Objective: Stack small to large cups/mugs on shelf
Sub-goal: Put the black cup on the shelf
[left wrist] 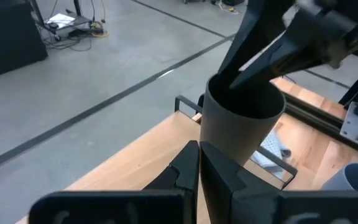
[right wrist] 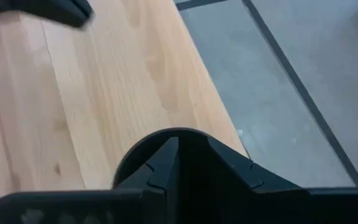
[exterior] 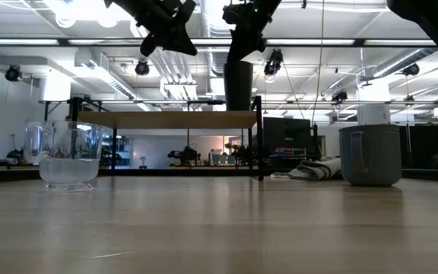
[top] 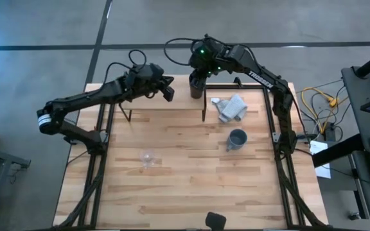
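Right gripper (right wrist: 188,165) clamps black cup (top: 196,85) above shelf (exterior: 166,119).

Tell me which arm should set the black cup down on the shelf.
The right. Its gripper already grips the black cup by the rim, and the cup hangs over the right end of the shelf. The left gripper hovers beside it, fingers shut on nothing.
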### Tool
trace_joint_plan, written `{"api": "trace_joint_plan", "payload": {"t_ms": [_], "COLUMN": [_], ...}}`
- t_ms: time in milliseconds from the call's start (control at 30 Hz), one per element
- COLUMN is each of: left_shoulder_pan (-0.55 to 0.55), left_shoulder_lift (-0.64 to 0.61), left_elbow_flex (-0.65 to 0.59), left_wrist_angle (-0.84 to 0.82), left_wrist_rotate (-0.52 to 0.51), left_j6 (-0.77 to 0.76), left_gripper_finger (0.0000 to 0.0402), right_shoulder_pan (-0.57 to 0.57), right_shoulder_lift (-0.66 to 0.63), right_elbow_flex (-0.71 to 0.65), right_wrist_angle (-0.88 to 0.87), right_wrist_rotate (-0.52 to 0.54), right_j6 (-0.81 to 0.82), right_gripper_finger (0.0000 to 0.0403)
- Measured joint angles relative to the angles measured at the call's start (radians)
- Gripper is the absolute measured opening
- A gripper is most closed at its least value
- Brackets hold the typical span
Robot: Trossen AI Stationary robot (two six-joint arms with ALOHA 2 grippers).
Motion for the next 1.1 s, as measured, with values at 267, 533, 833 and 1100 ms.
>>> {"api": "trace_joint_plan", "payload": {"t_ms": [267,533,833,1100], "left_shoulder_pan": [0.0,0.0,0.0,0.0], "left_shoulder_lift": [-0.043,-0.045,-0.045,-0.045], "left_elbow_flex": [0.0,0.0,0.0,0.0], "left_wrist_angle": [0.005,0.003,0.004,0.005], "left_wrist_rotate": [0.0,0.0,0.001,0.001], "left_j6": [0.0,0.001,0.001,0.045], "left_gripper_finger": [0.0,0.0,0.0,0.0], "right_shoulder_pan": [0.0,0.0,0.0,0.004], "right_shoulder_lift": [0.017,0.017,0.018,0.018], "right_elbow_flex": [-0.001,-0.004,-0.041,-0.103], "right_wrist_angle": [0.02,-0.015,0.005,0.08], "right_wrist_rotate": [0.054,0.043,-0.006,-0.006], "right_j6": [-0.012,0.005,0.048,0.051], "right_gripper_finger": [0.001,0.0008,0.0008,0.0008]}}
